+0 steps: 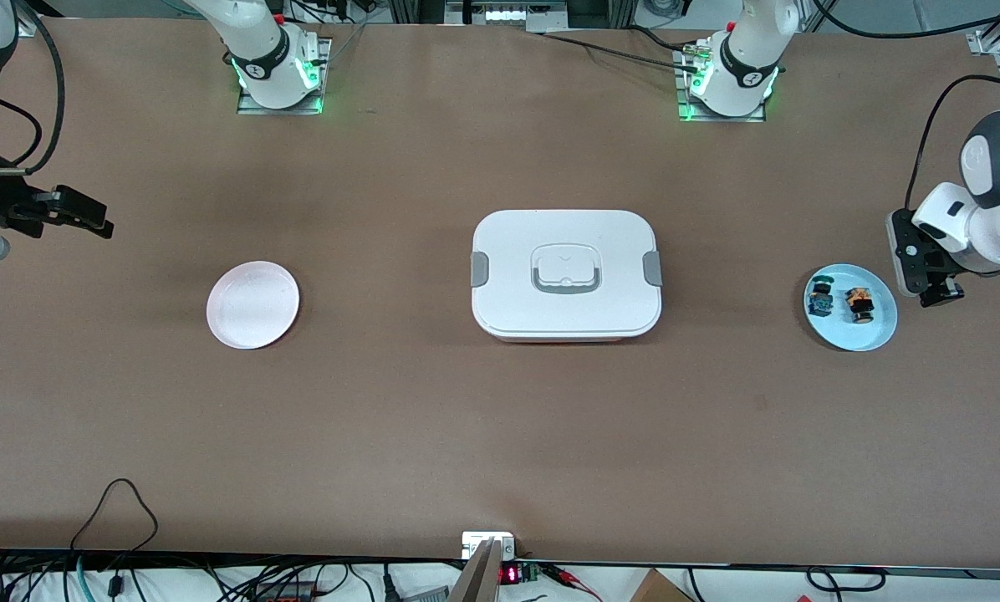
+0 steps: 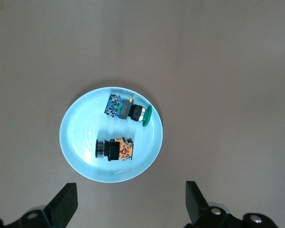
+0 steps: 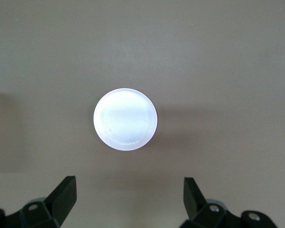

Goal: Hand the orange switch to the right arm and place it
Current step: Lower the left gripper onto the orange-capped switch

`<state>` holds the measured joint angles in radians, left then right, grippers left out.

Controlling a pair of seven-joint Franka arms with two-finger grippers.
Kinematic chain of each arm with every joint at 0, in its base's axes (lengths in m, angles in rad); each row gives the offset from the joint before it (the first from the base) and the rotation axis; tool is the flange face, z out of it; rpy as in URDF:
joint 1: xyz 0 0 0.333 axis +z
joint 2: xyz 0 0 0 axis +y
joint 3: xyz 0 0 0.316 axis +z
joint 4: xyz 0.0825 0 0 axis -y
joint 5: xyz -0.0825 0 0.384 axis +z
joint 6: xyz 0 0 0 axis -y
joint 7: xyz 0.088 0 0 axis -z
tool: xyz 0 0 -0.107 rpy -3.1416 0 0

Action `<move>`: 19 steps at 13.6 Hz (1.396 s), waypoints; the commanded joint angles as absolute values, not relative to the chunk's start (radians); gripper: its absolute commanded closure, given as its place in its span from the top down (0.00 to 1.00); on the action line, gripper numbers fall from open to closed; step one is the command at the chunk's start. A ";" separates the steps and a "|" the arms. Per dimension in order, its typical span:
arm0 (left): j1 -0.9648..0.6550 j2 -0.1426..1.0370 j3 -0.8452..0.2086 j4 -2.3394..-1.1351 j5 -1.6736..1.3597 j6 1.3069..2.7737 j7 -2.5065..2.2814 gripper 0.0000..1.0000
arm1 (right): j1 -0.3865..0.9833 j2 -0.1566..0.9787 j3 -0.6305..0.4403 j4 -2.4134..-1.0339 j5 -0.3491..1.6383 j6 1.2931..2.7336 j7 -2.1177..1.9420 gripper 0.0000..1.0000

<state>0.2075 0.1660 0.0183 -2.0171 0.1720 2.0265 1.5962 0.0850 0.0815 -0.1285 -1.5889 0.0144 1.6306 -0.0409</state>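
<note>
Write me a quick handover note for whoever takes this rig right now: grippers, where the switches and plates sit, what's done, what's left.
Left gripper: open, empty, up in the air beside the light blue round plate.
Right gripper: open, empty, waiting at the right arm's end of the table.
Small orange-bodied push-button switch lies on the light blue plate beside the blue-green switch.
White round plate holds nothing; closed white lidded box sits mid-table.
Done: nothing yet.
Left: pick the orange switch, hand over, place.

- Your front view looks down from high across the whole table.
- Your left wrist view looks straight down on the blue plate, shared with the front view, near the left arm's end edge.
- Your right wrist view looks down on the white plate, also in the front view.
</note>
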 commanded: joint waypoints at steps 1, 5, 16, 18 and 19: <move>0.236 0.137 0.011 -2.141 0.181 2.176 1.670 1.00 | 0.089 0.067 -0.127 -1.585 -0.002 1.609 -0.029 1.00; 0.281 0.147 0.011 -2.314 0.181 2.452 1.692 1.00 | 0.091 0.067 -0.124 -1.583 -0.003 1.600 -0.029 1.00; 0.342 0.340 0.008 -2.234 0.178 2.654 1.790 1.00 | 0.091 0.066 -0.127 -1.583 -0.003 1.586 -0.029 1.00; 0.341 0.367 0.006 -2.218 0.179 2.654 1.793 1.00 | 0.091 0.066 -0.127 -1.582 -0.003 1.585 -0.029 1.00; 0.344 0.371 0.002 -2.209 0.178 2.655 1.792 1.00 | 0.091 0.066 -0.126 -1.578 -0.003 1.585 -0.029 1.00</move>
